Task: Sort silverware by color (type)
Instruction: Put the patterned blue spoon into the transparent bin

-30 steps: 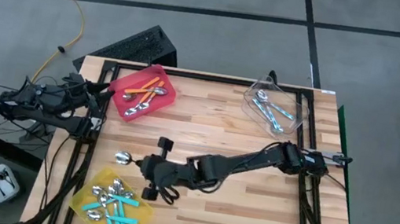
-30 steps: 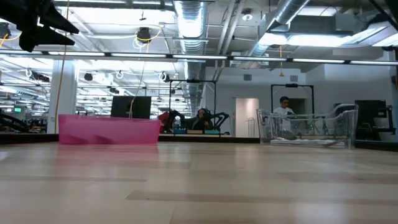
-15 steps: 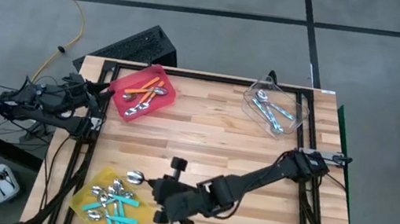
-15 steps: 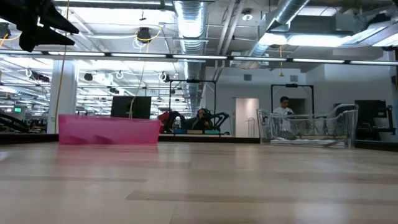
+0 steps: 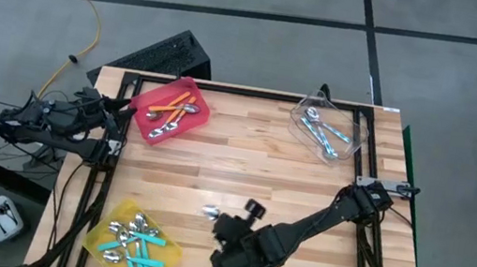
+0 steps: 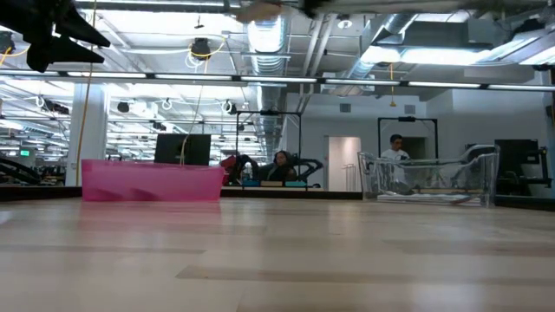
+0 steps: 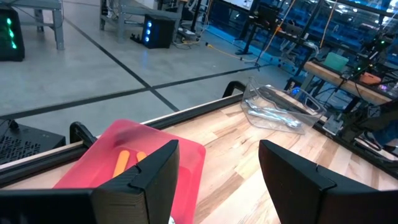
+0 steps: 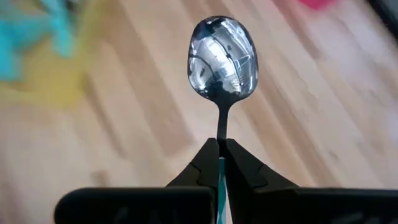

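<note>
- The right gripper (image 8: 221, 163) has its two dark, wedge-shaped fingers (image 8: 202, 165) pinched tight on a spoon (image 8: 222, 57), clamping the thin metal neck where a sliver of teal handle shows between the tips.
- The spoon's bowl is a polished oval that mirrors the room; it sticks straight out past the fingertips.
- In the high view this gripper (image 5: 219, 216) sits over the near middle of the counter (image 5: 252, 169), the small shiny bowl (image 5: 210, 212) pointing toward the yellow bin (image 5: 96, 239).
- The left gripper (image 7: 217, 168) is off the counter's far left corner, beside the red bin (image 7: 186, 155); its blocky dark fingers (image 7: 149, 171) stand wide apart with nothing between them.
- The counter is pale wood made of narrow butcher-block strips, framed by black rails.
- The red bin (image 5: 199, 109) is a shallow plastic tray holding orange-handled spoons (image 5: 169, 109).
- The yellow bin holds a loose heap of teal-handled spoons (image 5: 138, 248) with glinting bowls.
- The clear bin (image 5: 357, 132), glassy and thin-walled, stands at the far right corner with light blue-handled spoons (image 5: 325, 134) inside.
</note>
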Available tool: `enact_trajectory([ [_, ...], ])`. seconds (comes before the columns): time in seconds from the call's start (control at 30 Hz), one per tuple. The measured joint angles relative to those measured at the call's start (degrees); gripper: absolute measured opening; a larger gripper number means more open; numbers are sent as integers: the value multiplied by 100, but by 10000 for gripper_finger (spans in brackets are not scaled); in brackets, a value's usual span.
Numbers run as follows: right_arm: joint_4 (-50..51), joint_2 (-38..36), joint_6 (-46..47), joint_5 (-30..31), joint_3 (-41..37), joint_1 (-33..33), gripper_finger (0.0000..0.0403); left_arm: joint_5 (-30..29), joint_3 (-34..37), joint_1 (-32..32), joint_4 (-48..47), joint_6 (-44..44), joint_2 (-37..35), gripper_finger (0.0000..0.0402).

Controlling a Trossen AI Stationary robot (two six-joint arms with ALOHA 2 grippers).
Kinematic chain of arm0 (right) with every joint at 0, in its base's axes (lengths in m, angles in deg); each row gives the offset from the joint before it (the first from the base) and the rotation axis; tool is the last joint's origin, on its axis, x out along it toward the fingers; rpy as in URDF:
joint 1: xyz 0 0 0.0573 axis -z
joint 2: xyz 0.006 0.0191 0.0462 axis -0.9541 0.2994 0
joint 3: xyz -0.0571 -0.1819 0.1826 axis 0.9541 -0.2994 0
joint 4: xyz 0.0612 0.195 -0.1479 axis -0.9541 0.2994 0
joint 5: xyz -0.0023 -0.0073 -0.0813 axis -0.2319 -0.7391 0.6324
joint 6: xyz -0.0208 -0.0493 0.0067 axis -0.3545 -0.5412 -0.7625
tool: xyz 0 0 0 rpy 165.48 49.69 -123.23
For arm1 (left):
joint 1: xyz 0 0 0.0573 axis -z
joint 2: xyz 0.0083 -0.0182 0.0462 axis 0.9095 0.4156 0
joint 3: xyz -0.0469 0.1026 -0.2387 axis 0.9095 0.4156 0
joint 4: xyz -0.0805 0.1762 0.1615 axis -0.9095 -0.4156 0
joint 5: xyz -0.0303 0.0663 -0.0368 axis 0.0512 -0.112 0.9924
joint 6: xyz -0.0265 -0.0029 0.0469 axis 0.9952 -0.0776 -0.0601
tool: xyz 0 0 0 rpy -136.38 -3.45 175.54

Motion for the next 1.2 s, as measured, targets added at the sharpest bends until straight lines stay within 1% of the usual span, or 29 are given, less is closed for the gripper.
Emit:
enact_trajectory([
  [0.1,953,0,766,-90,0,-108,31,0,0,0,1,0,-1,205],
  [0.13,1020,0,879,-215,-8,-141,31,0,1,1,1,0,-1,205],
  [0.23,804,-2,529,-610,-66,-251,31,0,-1,0,1,0,-1,205],
  [0.4,939,0,390,-946,-66,-362,31,2,-1,1,1,1,1,205],
  [0.47,884,11,232,-986,-67,-351,31,0,1,-1,1,0,-1,205],
  [0.67,569,11,-783,-945,-68,-111,31,2,-1,1,1,0,-1,205],
  [0.77,164,11,-1437,-721,-68,18,30,1,-1,-1,1,0,-1,205],
  [0.83,-120,11,-1947,-725,-68,117,30,2,-1,-1,1,0,-1,205],
  [1.07,-448,11,-3063,-979,-68,410,30,2,-1,1,1,0,-1,205],
  [1.2,-626,11,-3719,-1306,-68,588,30,1,0,1,1,0,-1,205],
])
